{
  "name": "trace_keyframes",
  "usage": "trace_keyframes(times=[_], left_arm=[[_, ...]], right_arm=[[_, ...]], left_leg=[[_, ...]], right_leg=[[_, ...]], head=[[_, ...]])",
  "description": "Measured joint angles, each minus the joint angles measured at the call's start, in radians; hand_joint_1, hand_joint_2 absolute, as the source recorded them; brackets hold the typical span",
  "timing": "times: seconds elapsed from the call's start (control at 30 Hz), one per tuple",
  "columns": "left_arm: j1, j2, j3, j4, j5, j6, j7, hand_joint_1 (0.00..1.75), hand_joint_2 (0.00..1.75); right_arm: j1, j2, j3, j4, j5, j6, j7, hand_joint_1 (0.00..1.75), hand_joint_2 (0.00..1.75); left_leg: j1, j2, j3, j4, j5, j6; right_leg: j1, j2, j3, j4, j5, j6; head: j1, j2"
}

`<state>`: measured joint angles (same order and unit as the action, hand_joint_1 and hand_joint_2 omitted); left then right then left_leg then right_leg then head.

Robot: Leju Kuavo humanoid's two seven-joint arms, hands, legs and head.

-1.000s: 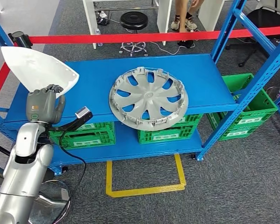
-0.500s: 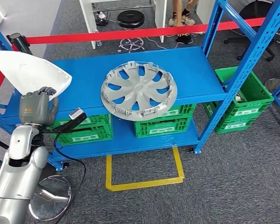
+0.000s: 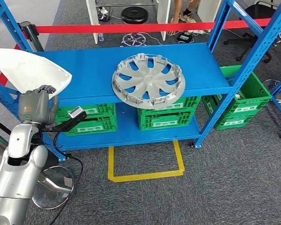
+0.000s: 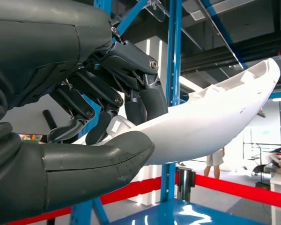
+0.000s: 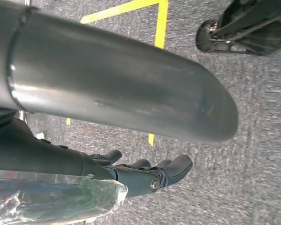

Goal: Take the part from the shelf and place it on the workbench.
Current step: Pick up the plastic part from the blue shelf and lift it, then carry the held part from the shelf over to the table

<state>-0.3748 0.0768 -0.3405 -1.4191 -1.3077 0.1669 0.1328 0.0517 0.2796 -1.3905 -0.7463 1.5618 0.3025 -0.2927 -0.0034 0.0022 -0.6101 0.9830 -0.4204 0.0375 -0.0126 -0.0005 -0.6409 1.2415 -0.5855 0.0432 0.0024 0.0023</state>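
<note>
One part: white shell [image 3: 27,70] at frame's upper left, held by left hand [image 3: 36,105].
Right hand [image 5: 157,171]: held nothing, fingers loosely apart.
Advice: keep shell level, clear of shelf [image 3: 93,77].

white part [image 3: 27,70], held by grey left hand [image 3: 36,105]. silver-grey wheel cover [image 3: 148,78] on blue shelf [image 3: 93,70]. green crates [image 3: 167,117] below. red barrier tape [image 3: 132,27] behind. yellow floor marking [image 3: 146,176] on grey carpet [image 3: 220,178].
</note>
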Motion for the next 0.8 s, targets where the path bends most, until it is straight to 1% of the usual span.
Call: trace_keyframes(times=[0.03, 0.07, 0.1, 0.13, 0.17, 0.2, 0.23, 0.27, 0.3, 0.33, 0.37, 0.4, 0.43, 0.47, 0.5, 0.53, 0.57, 0.6, 0.63, 0.67, 0.73, 0.77, 0.8], left_arm=[[0.0, 0.0, 0.0, 0.0, 0.0, 0.0, 0.0, 1.75, 1.75], [0.0, 0.0, 0.0, -0.001, 0.0, 0.0, 0.0, 1.75, 1.75], [0.0, 0.0, 0.001, -0.003, 0.0, 0.0, 0.0, 1.75, 1.75], [-0.001, 0.0, 0.001, -0.004, 0.0, 0.0, 0.0, 1.75, 1.75], [-0.002, 0.0, 0.001, -0.005, 0.0, 0.0, 0.0, 1.75, 1.75], [-0.003, 0.0, 0.002, -0.006, 0.0, 0.0, 0.0, 1.75, 1.75], [-0.003, 0.0, 0.002, -0.006, 0.0, -0.001, 0.0, 1.75, 1.75], [-0.002, 0.001, 0.002, -0.006, 0.0, -0.001, 0.0, 1.75, 1.75], [-0.002, 0.002, 0.002, -0.006, 0.0, -0.002, 0.0, 1.75, 1.75], [-0.001, 0.003, 0.002, -0.006, 0.0, -0.003, 0.001, 1.75, 1.75], [-0.002, 0.004, 0.002, -0.006, 0.0, -0.003, 0.002, 1.75, 1.75], [-0.001, 0.004, 0.002, -0.006, 0.0, -0.004, 0.002, 1.75, 1.75], [-0.001, 0.005, 0.002, -0.006, 0.0, -0.005, 0.002, 1.75, 1.75], [0.0, 0.005, 0.002, -0.006, 0.0, -0.006, 0.003, 1.75, 1.75], [0.0, 0.006, 0.002, -0.006, 0.0, -0.007, 0.003, 1.75, 1.75], [0.0, 0.007, 0.002, -0.006, 0.0, -0.008, 0.003, 1.75, 1.75], [-0.002, 0.007, 0.002, -0.007, 0.0, -0.01, 0.003, 1.75, 1.75], [-0.003, 0.008, 0.003, -0.007, 0.0, -0.01, 0.004, 1.75, 1.75], [-0.003, 0.009, 0.004, -0.008, 0.0, -0.012, 0.004, 1.75, 1.75], [-0.003, 0.01, 0.005, -0.009, 0.001, -0.014, 0.004, 1.75, 1.75], [0.0, 0.012, 0.008, -0.01, 0.002, -0.019, 0.006, 1.75, 1.75], [0.001, 0.012, 0.009, -0.01, 0.004, -0.021, 0.007, 1.75, 1.75], [0.002, 0.012, 0.011, -0.01, 0.006, -0.023, 0.009, 1.75, 1.75]], right_arm=[[-0.001, 0.0, 0.0, -0.002, 0.0, 0.0, 0.0, 0.0, 0.0], [-0.003, 0.0, 0.0, -0.004, 0.0, 0.0, 0.001, 0.0, 0.0], [-0.005, 0.0, 0.0, -0.006, 0.0, 0.0, 0.001, 0.0, 0.0], [-0.006, 0.0, 0.0, -0.007, 0.0, 0.0, 0.001, 0.0, 0.0], [-0.007, 0.0, 0.0, -0.008, 0.0, 0.0, 0.002, 0.0, 0.0], [-0.006, 0.0, 0.0, -0.009, 0.0, 0.0, 0.002, 0.0, 0.0], [-0.006, 0.001, 0.0, -0.009, 0.0, 0.0, 0.003, 0.0, 0.0], [-0.007, 0.001, 0.0, -0.01, 0.0, 0.0, 0.003, 0.0, 0.0], [-0.007, 0.002, 0.0, -0.011, 0.0, 0.0, 0.004, 0.0, 0.0], [-0.008, 0.002, 0.0, -0.012, 0.0, 0.0, 0.004, 0.0, 0.0], [-0.008, 0.003, 0.0, -0.012, 0.0, 0.0, 0.004, 0.0, 0.0], [-0.008, 0.003, 0.0, -0.012, 0.0, 0.0, 0.004, 0.0, 0.0], [-0.008, 0.003, 0.0, -0.012, 0.0, 0.001, 0.004, 0.0, 0.0], [-0.007, 0.003, 0.0, -0.012, 0.0, 0.001, 0.004, 0.0, 0.0], [-0.008, 0.004, 0.0, -0.012, 0.0, 0.0, 0.004, 0.0, 0.0], [-0.008, 0.004, 0.0, -0.012, 0.0, 0.0, 0.004, 0.0, 0.0], [-0.008, 0.005, 0.0, -0.013, 0.0, 0.0, 0.004, 0.0, 0.0], [-0.008, 0.006, 0.0, -0.014, 0.0, 0.0, 0.004, 0.0, 0.0], [-0.008, 0.007, 0.0, -0.014, 0.0, 0.0, 0.005, 0.0, 0.0], [-0.008, 0.009, 0.0, -0.015, 0.0, -0.001, 0.006, 0.0, 0.0], [-0.006, 0.013, 0.0, -0.016, 0.0, -0.001, 0.007, 0.0, 0.0], [-0.005, 0.014, 0.0, -0.017, 0.0, 0.0, 0.009, 0.0, 0.0], [-0.004, 0.016, 0.0, -0.018, 0.0, 0.0, 0.01, 0.0, 0.0]], left_leg=[[-0.002, 0.0, -0.01, 0.001, 0.009, -0.002], [-0.004, -0.001, -0.019, 0.002, 0.017, -0.004], [-0.006, 0.0, -0.026, 0.003, 0.027, -0.008], [-0.007, 0.0, -0.03, 0.002, 0.035, -0.012], [-0.007, 0.0, -0.033, 0.001, 0.044, -0.018], [-0.006, 0.001, -0.034, 0.0, 0.052, -0.024], [-0.004, 0.0, -0.037, 0.001, 0.05, -0.03], [-0.003, -0.001, -0.043, 0.013, 0.029, -0.036], [-0.001, -0.002, -0.053, 0.042, -0.012, -0.043], [0.002, -0.002, -0.066, 0.091, -0.068, -0.048], [0.004, -0.002, -0.08, 0.154, -0.121, -0.053], [0.007, -0.002, -0.092, 0.219, -0.158, -0.057], [0.01, -0.002, -0.093, 0.267, -0.17, -0.061], [0.013, -0.002, -0.082, 0.284, -0.16, -0.064], [0.016, -0.002, -0.052, 0.265, -0.136, -0.067], [0.02, -0.002, -0.007, 0.214, -0.111, -0.069], [0.022, -0.002, 0.043, 0.146, -0.099, -0.071], [0.023, -0.003, 0.085, 0.084, -0.099, -0.069], [0.022, -0.004, 0.109, 0.043, -0.106, -0.065], [0.019, -0.005, 0.117, 0.023, -0.113, -0.058], [0.017, -0.002, 0.104, 0.02, -0.103, -0.038], [0.017, -0.001, 0.096, 0.02, -0.094, -0.028], [0.018, 0.001, 0.084, 0.018, -0.082, -0.019]], right_leg=[[0.002, 0.0, 0.05, -0.065, 0.027, -0.006], [0.004, 0.0, 0.106, -0.143, 0.039, -0.013], [0.006, 0.0, 0.154, -0.214, 0.044, -0.018], [0.009, 0.0, 0.179, -0.26, 0.039, -0.022], [0.011, 0.0, 0.187, -0.281, 0.034, -0.025], [0.011, 0.0, 0.181, -0.285, 0.039, -0.029], [0.01, -0.002, 0.173, -0.287, 0.048, -0.035], [0.009, -0.003, 0.165, -0.289, 0.058, -0.043], [0.006, -0.005, 0.158, -0.291, 0.071, -0.05], [0.006, -0.007, 0.148, -0.291, 0.082, -0.055], [0.006, -0.007, 0.136, -0.289, 0.094, -0.058], [0.006, -0.007, 0.123, -0.287, 0.106, -0.058], [0.005, -0.008, 0.107, -0.283, 0.116, -0.056], [0.004, -0.008, 0.09, -0.277, 0.125, -0.054], [0.002, -0.008, 0.072, -0.27, 0.132, -0.05], [0.001, -0.009, 0.056, -0.26, 0.137, -0.045], [0.001, -0.009, 0.041, -0.249, 0.141, -0.04], [0.001, -0.008, 0.028, -0.24, 0.145, -0.034], [0.002, -0.008, 0.019, -0.232, 0.151, -0.028], [0.003, -0.008, 0.013, -0.229, 0.158, -0.021], [0.0, -0.007, 0.005, -0.228, 0.17, -0.007], [-0.001, -0.007, -0.002, -0.222, 0.16, -0.003], [-0.002, -0.005, -0.015, -0.197, 0.129, 0.002]], head=[[0.0, 0.0], [0.0, 0.0], [-0.002, 0.0], [-0.002, 0.0], [-0.001, 0.0], [-0.001, 0.0], [0.001, 0.0], [-0.001, 0.0], [-0.003, 0.0], [-0.005, 0.0], [-0.007, 0.0], [-0.008, 0.0], [-0.008, 0.0], [-0.008, 0.0], [-0.008, 0.0], [-0.008, 0.0], [-0.009, 0.0], [-0.008, 0.0], [-0.008, 0.0], [-0.008, 0.0], [-0.008, 0.0], [-0.007, 0.0], [-0.006, 0.0]])
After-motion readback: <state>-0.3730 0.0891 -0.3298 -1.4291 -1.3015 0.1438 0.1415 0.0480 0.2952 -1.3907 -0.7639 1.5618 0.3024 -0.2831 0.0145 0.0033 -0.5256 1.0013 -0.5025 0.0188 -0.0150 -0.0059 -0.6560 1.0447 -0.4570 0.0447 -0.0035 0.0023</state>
